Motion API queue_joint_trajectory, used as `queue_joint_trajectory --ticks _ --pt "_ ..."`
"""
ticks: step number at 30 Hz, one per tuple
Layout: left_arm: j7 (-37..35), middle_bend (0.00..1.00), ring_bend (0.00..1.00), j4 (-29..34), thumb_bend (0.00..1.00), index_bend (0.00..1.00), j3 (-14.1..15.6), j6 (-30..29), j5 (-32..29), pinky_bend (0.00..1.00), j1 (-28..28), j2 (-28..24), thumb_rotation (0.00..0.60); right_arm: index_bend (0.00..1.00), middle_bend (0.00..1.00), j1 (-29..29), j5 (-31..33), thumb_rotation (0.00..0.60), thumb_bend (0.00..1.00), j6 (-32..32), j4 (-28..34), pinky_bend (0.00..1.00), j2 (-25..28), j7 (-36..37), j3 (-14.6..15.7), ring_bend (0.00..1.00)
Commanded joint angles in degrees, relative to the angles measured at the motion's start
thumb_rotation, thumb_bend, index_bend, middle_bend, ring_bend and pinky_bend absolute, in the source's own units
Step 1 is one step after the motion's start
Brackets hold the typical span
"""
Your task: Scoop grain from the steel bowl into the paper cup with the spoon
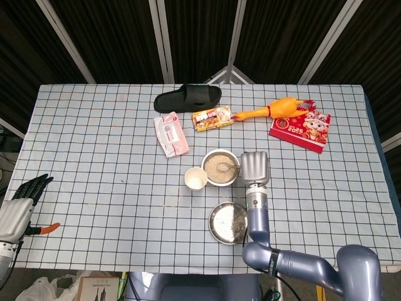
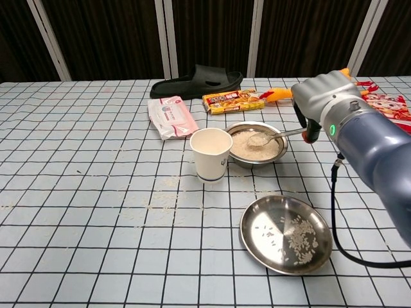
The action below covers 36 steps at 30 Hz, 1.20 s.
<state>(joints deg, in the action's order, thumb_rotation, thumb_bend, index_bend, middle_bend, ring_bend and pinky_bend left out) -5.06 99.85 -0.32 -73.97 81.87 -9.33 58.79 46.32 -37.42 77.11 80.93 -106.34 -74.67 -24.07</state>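
Here the right hand (image 2: 323,96) is hovering just right of the steel bowl (image 2: 280,152), back facing up, its fingers (image 2: 313,131) curling down around the handle of the spoon (image 2: 276,135) and gripping it. The forearm behind it is reaching in from the lower right, angling up over the desk (image 2: 83,192). The spoon is slanting down to the left, its scoop carrying a little grain just above the grain (image 2: 247,149) filling the bowl. The paper cup (image 2: 210,154) is standing upright just left of the bowl, almost touching it. Nearer the robot, a steel plate (image 2: 286,234) with scattered grains is lying flat. The left hand (image 1: 22,204) is hanging off the desk's left edge, well away from everything, fingers spread and holding nothing.
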Motion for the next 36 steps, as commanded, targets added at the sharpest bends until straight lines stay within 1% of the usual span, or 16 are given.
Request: queue_joint_trajectory --ticks 1,5,10,19,28,31,36 --pt "0.0 0.0 0.0 0.0 0.0 0.0 0.0 0.0 0.0 0.0 0.0 0.0 0.6 0.72 0.9 0.3 0.9 0.6 0.66 0.5 1.1 1.0 0.7 -0.6 -0.2 0.98" --pt "0.0 0.0 0.0 0.0 0.0 0.0 0.0 -0.1 0.0 0.0 0.0 0.0 0.6 0.73 0.9 0.6 2.5 0.6 0.66 1.2 2.1 1.0 1.1 -1.4 -0.2 0.98" --pt "0.0 0.0 0.0 0.0 0.0 0.0 0.1 -0.1 0.1 0.0 0.0 0.0 0.6 0.73 0.9 0.6 6.0 0.6 0.66 1.8 3.3 1.0 1.1 -1.2 -1.1 0.98" --pt "0.3 0.0 0.0 0.0 0.0 0.0 0.1 -0.1 -0.1 0.0 0.0 0.0 0.6 0.73 0.9 1.2 8.7 0.6 0.68 3.0 6.4 1.0 2.5 -1.1 -2.1 0.98" --pt "0.4 0.0 0.0 0.1 0.0 0.0 0.0 0.0 -0.1 0.0 0.0 0.0 0.6 0.74 0.9 2.0 12.7 0.6 0.68 5.4 11.1 1.0 3.9 -1.5 -4.0 0.98" --pt "0.3 0.0 0.0 0.2 0.0 0.0 0.0 0.0 -0.1 0.0 0.0 -0.1 0.6 0.74 0.9 2.5 14.1 0.6 0.68 6.6 12.9 1.0 4.3 -1.8 -5.2 0.98" --pt "-0.1 0.0 0.0 0.2 0.0 0.0 0.1 0.0 0.1 0.0 -0.1 -0.3 0.6 0.74 0.9 4.1 15.7 0.6 0.68 9.2 15.6 1.0 5.0 -3.6 -6.3 0.98"
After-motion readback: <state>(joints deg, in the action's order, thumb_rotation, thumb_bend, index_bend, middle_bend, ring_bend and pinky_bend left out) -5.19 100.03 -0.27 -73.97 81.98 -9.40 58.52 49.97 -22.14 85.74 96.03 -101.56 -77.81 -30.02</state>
